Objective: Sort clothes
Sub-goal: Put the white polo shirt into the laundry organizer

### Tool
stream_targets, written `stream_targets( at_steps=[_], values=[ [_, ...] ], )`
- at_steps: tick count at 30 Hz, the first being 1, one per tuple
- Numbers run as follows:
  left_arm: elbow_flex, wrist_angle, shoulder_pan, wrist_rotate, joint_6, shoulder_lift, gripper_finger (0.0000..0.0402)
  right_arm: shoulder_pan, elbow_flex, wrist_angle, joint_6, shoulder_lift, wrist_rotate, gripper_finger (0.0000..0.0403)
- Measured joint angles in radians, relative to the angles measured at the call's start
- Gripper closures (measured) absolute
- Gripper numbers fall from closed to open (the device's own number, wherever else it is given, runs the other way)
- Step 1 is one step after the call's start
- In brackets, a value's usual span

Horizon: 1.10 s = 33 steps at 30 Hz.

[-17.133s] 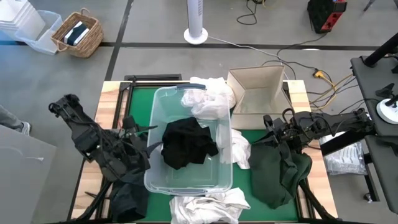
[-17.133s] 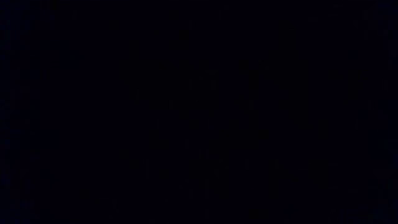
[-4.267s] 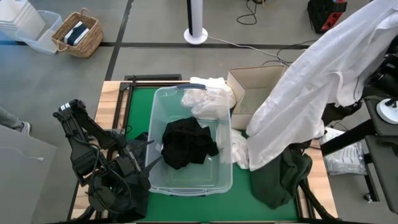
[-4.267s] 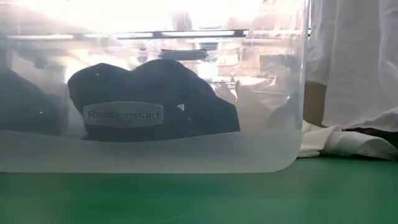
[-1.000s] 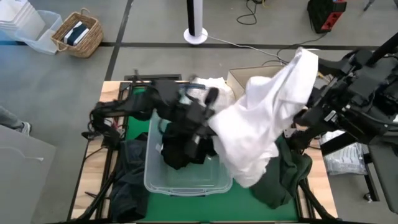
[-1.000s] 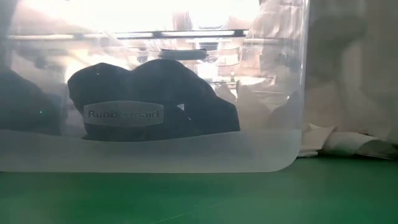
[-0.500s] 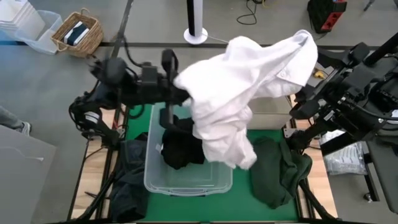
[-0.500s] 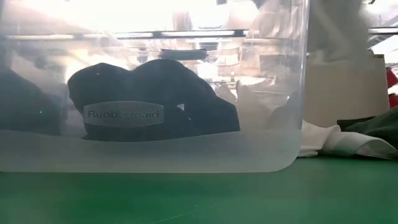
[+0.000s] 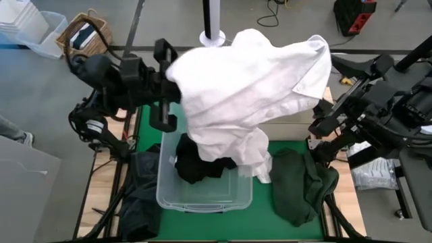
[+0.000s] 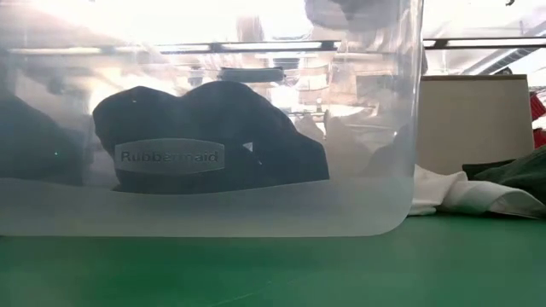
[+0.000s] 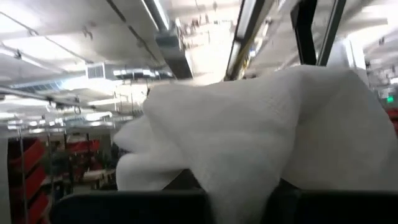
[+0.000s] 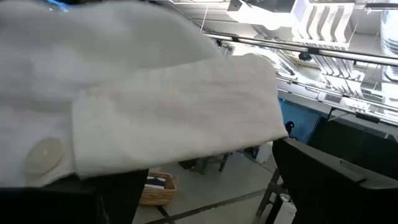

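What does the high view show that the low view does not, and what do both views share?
Only the high view shows the big white shirt spread in the air above the table, the left claw shut on its edge, and the right claw open beside the shirt's collar end. Only the low view shows the brand label on the tub's front wall. Both show the clear plastic tub with the black garment inside it, the dark green garment lying to one side, and the cardboard box.
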Motion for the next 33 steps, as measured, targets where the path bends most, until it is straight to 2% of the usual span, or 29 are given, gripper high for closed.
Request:
stream_targets(
  at_steps=[5,14,20,22,27,33],
  values=[
    [0.000,0.058,0.000,-0.003,0.014,-0.008,0.0401,-0.008,-0.066,0.001,0.007,-0.003,0.002,0.0086],
    [0.000,0.062,0.000,-0.039,0.021,-0.036,0.0401,-0.056,-0.251,0.000,0.023,-0.004,0.006,0.0101],
    [0.000,0.067,0.001,-0.273,0.119,-0.048,0.0401,-0.059,-0.333,0.001,0.048,-0.008,-0.006,0.0091],
    [0.000,0.066,0.002,-0.311,0.133,-0.049,0.0401,-0.058,-0.347,0.001,0.068,-0.008,-0.006,0.0084],
    [-0.001,0.057,0.001,-0.307,0.110,-0.025,0.0401,-0.069,-0.373,-0.006,0.153,-0.008,-0.049,0.0062],
    [-0.001,0.049,0.001,-0.302,0.046,0.035,0.0401,-0.089,-0.408,-0.134,0.312,-0.013,-0.135,0.0046]
  ],
)
